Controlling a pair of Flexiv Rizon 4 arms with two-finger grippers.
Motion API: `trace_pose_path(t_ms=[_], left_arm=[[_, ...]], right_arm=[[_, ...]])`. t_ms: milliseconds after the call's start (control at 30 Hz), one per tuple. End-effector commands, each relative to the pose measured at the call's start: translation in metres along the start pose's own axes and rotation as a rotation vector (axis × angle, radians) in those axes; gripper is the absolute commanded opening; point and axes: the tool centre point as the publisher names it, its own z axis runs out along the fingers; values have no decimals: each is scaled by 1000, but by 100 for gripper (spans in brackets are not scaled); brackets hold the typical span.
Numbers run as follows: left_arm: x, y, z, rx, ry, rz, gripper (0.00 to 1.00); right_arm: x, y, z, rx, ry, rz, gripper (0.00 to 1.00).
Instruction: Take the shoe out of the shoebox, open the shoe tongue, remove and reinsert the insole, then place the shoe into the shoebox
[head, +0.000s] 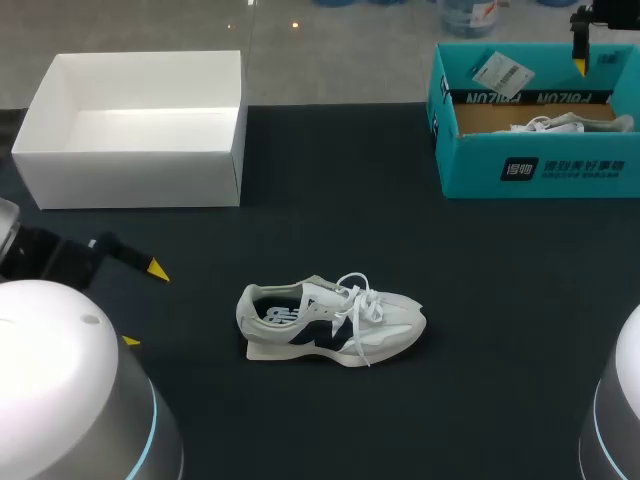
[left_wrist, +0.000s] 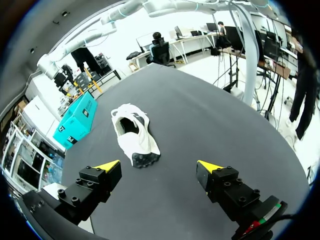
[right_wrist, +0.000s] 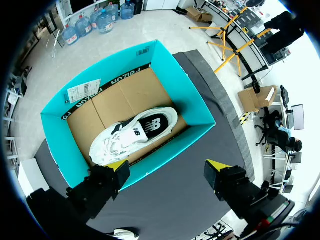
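A white and navy shoe (head: 330, 322) stands upright on the dark table, toe to the right; in the left wrist view this shoe (left_wrist: 134, 135) is ahead of my left gripper (left_wrist: 160, 167), which is open and holds nothing. From above, the left gripper (head: 145, 305) hovers left of the shoe. A teal shoebox (head: 540, 170) stands at the back right with a second white shoe (head: 560, 124) inside. My right gripper (head: 585, 62) hangs over that box; in its own view the right gripper (right_wrist: 167, 167) is open above the shoebox (right_wrist: 192, 97) and the shoe inside (right_wrist: 132, 135).
A white open box (head: 130, 130) stands at the back left of the table. A white tag (head: 500, 72) lies on the teal box's inner flap. The teal box (left_wrist: 77, 120) shows beyond the shoe in the left wrist view.
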Motion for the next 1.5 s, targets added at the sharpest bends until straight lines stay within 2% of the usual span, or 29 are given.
trace_pose_path(t_ms=[33, 467, 500, 567, 600, 800, 867, 900, 1167, 1500], left_arm=[[-7, 6, 0, 47, 70, -101, 100], [-7, 6, 0, 47, 70, -101, 100], [-6, 8, -1, 90, 54, -137, 100], [-1, 12, 0, 76, 20, -162, 100], [-1, 15, 1, 95, 10, -192, 100], [4, 30, 13, 151, -38, -337, 100], [5, 31, 17, 206, -37, -396, 100], [5, 31, 19, 199, -56, -405, 100], [5, 39, 42, 304, -55, -386, 100], [-2, 47, 65, 304, -50, -339, 100]], right_arm=[[0, 0, 0, 0, 1, 1, 100], [0, 0, 0, 0, 1, 1, 100], [0, 0, 0, 0, 1, 1, 100], [0, 0, 0, 0, 1, 1, 100], [0, 0, 0, 0, 1, 1, 100], [0, 0, 0, 0, 1, 1, 100], [0, 0, 0, 0, 1, 1, 100], [0, 0, 0, 0, 1, 1, 100], [0, 0, 0, 0, 1, 1, 100], [0, 0, 0, 0, 1, 1, 100]])
